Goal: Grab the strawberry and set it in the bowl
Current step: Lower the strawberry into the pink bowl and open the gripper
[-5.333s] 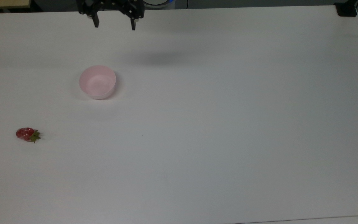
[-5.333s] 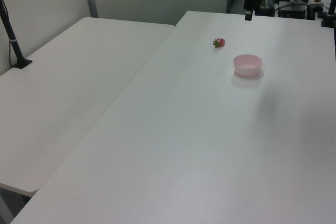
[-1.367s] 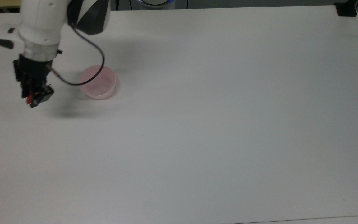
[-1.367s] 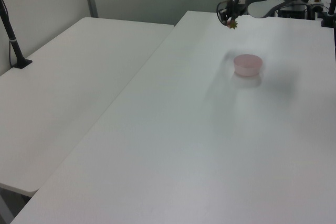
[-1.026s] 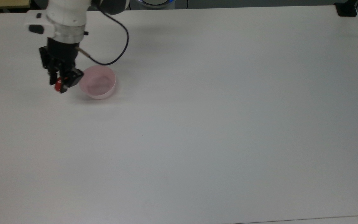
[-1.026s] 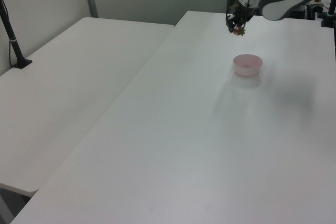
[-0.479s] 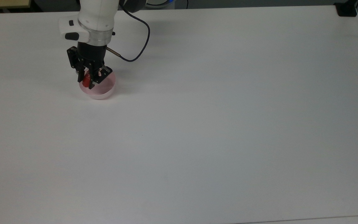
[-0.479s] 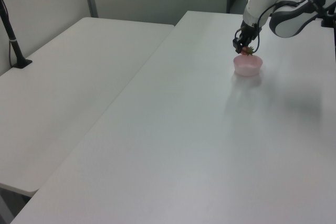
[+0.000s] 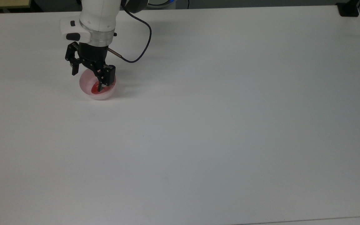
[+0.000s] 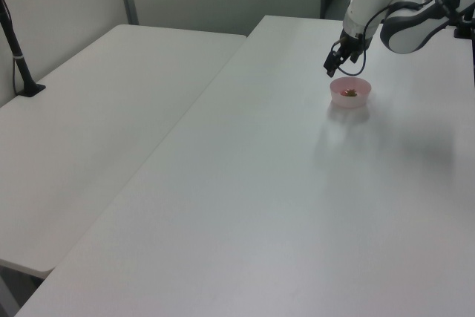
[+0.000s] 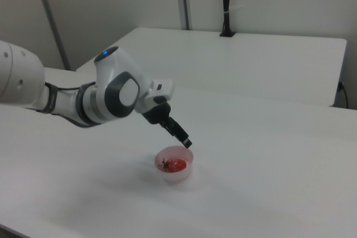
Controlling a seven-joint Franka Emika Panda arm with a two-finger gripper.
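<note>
Drop looks done: strawberry (image 11: 175,165) sits inside the bowl (image 11: 187,174), jaws spread and empty. Your gripper (image 9: 87,76) hovers just above the bowl rim. Next move, I'd judge: lift straight up, then retreat. Table (image 9: 217,125) is bare on the top view's right; bowl sits well inside the edges.

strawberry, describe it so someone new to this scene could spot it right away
On the white table, find the pale pink bowl under the gripper. The strawberry lies inside it: small, glossy red, with a green leafy cap, the one bright thing here.
</note>
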